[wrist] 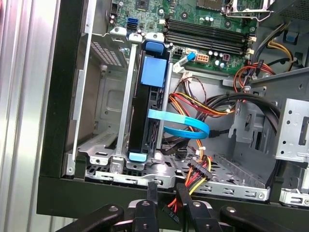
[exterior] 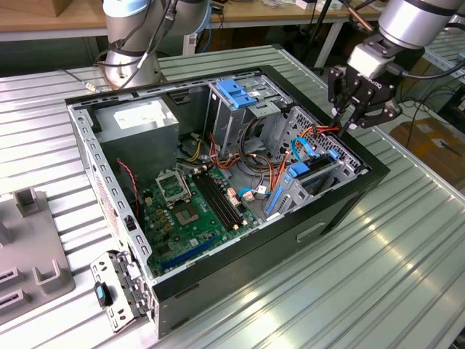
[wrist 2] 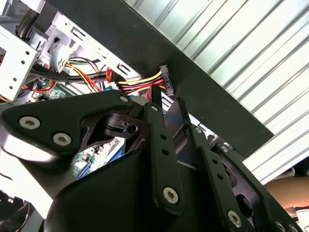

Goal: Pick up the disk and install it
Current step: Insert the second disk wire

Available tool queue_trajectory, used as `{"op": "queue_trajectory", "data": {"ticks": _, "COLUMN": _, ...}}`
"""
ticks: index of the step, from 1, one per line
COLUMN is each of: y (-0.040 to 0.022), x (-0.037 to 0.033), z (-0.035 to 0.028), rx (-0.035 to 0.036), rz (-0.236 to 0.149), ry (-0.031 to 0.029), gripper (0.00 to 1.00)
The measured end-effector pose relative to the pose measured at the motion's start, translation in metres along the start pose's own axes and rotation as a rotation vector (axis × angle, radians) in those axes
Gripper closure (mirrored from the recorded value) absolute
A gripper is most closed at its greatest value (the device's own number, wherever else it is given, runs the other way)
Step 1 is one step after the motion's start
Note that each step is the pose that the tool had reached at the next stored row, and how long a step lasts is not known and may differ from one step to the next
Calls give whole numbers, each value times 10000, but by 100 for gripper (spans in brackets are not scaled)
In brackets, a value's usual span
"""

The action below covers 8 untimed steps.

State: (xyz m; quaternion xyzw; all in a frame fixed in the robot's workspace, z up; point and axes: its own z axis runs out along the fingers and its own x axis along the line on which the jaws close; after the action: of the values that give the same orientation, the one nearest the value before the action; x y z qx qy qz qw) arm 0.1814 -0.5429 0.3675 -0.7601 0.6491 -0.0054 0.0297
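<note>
Since the dark, metal-bodied disk with blue plastic rails (wrist: 145, 116) already stands on edge in the grey sheet-metal drive cage (wrist: 104, 101), just ahead of the black robot hand (wrist: 166, 193) and inside the black computer case (exterior: 341, 207), I judge seating done and cabling in hand. A flat light-blue data cable (wrist: 181, 126) crosses the disk's side. Closest to the hand lies a black power connector on yellow, red and black wires (wrist 2: 164, 79); mating it would call for careful alignment. The hand is partly open.
</note>
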Motion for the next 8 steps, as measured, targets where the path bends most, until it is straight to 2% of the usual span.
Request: {"op": "queue_trajectory", "data": {"ticks": 8, "y": -33, "x": 5, "z": 2, "rx": 0, "rz": -2, "ry": 0, "gripper": 70}}
